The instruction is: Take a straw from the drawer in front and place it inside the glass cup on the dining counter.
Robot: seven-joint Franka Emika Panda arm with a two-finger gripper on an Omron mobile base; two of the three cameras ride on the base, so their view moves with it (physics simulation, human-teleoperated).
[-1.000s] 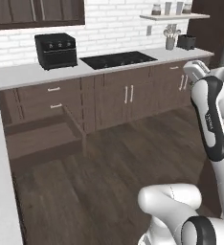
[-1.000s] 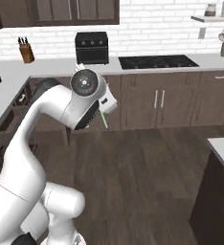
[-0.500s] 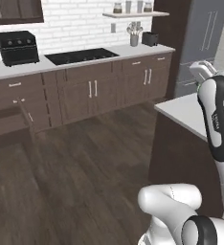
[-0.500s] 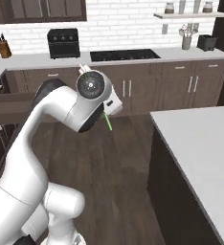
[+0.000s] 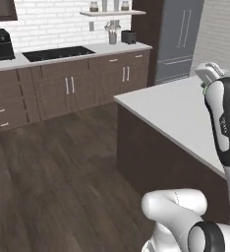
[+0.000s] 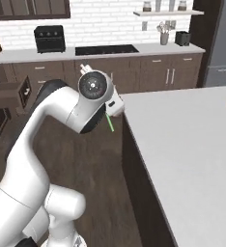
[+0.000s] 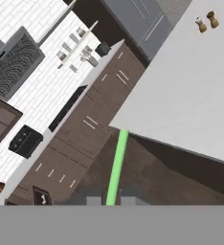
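- So the base has swung round since a second ago: the whole view shifted, the kitchen cabinets slid off to the left and the dining counter (image 6: pixel 182 144) now fills the right side. The arm pose looks about the same.
- The straw (image 7: pixel 116 170) is clamped in the closed pincer (image 7: pixel 110 201), sticking straight out from between the tips in the hand view. In the right base view it's a short green sliver (image 6: pixel 108 122) poking down under the wrist.
- Straw tip sits right at the near corner of that white surface, over the dark wood floor (image 5: pixel 53 167), not yet above the top.
- The surface's corner and its dark side panel (image 5: pixel 156 167) are just beside the arm; lots of bare white top beyond the edge.
- Two small brown shakers (image 7: pixel 206 21) stand far across the top, well apart from the straw.
- Off to the left, the drawer (image 6: pixel 8 91) hangs open among the cabinets.
- Back wall: cooktop (image 6: pixel 106 49), black toaster oven (image 6: pixel 49 38), shelf with jars (image 5: pixel 112 12), fridge (image 5: pixel 181 39) at the right end.
- Floor between the cabinets and the island is open.
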